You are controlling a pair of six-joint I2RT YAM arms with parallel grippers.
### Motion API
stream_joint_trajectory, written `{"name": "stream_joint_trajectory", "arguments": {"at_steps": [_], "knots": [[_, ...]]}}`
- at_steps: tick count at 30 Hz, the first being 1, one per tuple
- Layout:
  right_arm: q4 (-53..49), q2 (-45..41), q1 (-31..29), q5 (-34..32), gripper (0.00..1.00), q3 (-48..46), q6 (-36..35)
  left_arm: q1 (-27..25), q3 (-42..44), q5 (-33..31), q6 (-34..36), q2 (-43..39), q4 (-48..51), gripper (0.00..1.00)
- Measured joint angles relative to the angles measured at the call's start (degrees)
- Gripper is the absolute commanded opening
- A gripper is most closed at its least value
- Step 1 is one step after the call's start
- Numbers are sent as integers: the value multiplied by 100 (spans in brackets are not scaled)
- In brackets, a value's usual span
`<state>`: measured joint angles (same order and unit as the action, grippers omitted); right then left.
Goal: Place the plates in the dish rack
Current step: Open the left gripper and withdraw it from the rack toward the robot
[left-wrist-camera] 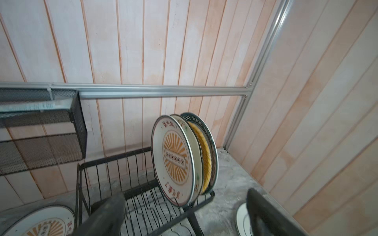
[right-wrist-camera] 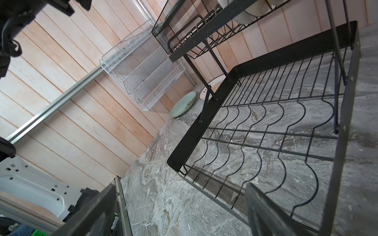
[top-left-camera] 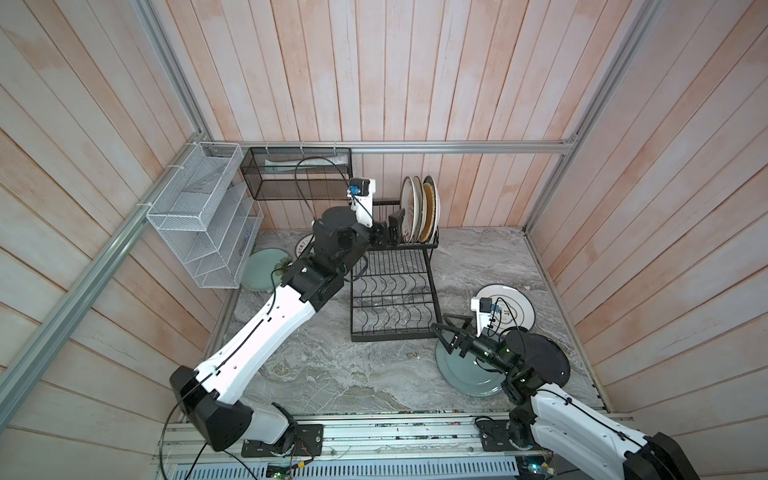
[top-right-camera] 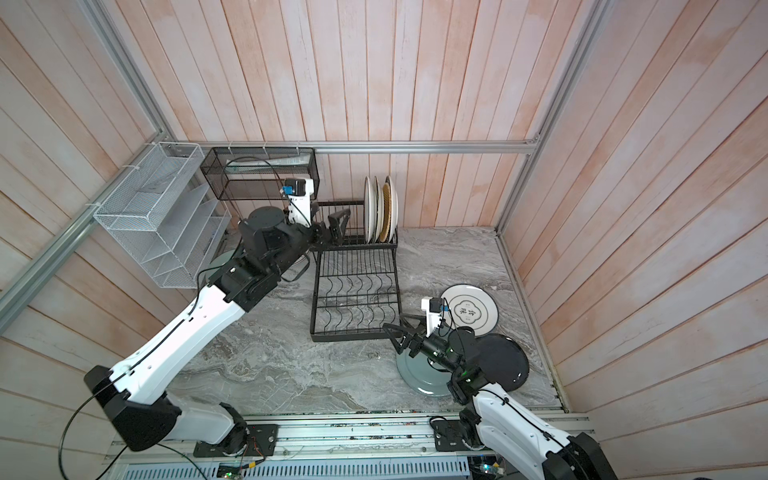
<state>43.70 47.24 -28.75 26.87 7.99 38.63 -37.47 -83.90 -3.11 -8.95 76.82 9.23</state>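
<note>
The black dish rack (top-left-camera: 395,335) holds several plates upright on its raised tier, with the white sunburst plate (left-wrist-camera: 173,155) in front and a yellow woven one (left-wrist-camera: 205,155) behind it. My left gripper (top-left-camera: 395,226) is open just left of that sunburst plate, with nothing between its fingers (left-wrist-camera: 110,214). My right gripper (top-left-camera: 451,332) is open and empty at the rack's front right corner, over the edge of the grey-blue plate (top-left-camera: 461,374). Flat on the counter lie a black plate (top-left-camera: 544,361), a white black-ringed plate (top-left-camera: 513,305), a pale green plate (top-left-camera: 264,270) and another sunburst plate (left-wrist-camera: 41,222).
A white mesh stepped organizer (top-left-camera: 203,216) hangs on the left wall. A black mesh basket (top-left-camera: 297,174) hangs on the back rail just behind my left wrist. Wooden walls close in on three sides. The rack's lower tier (right-wrist-camera: 266,132) has nothing on it.
</note>
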Motion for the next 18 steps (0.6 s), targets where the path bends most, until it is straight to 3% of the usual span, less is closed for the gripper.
{"name": "stream_joint_trajectory", "arguments": {"at_steps": [4,7,13,18], "knots": [[-7,0,0,-68,98,0,-72,-4,1377,1056,168,-1296,-378,100],[-26,-9,0,-186,98,0,-105,-7,2297,1495,140,-2208,-584,100],[-160,-216,0,-490,98,0,-170,-7,3978,1628,-166,-3703,-358,100],[-321,-413,2,-776,98,0,-240,-7,4601,1462,-479,-4494,424,100]]}}
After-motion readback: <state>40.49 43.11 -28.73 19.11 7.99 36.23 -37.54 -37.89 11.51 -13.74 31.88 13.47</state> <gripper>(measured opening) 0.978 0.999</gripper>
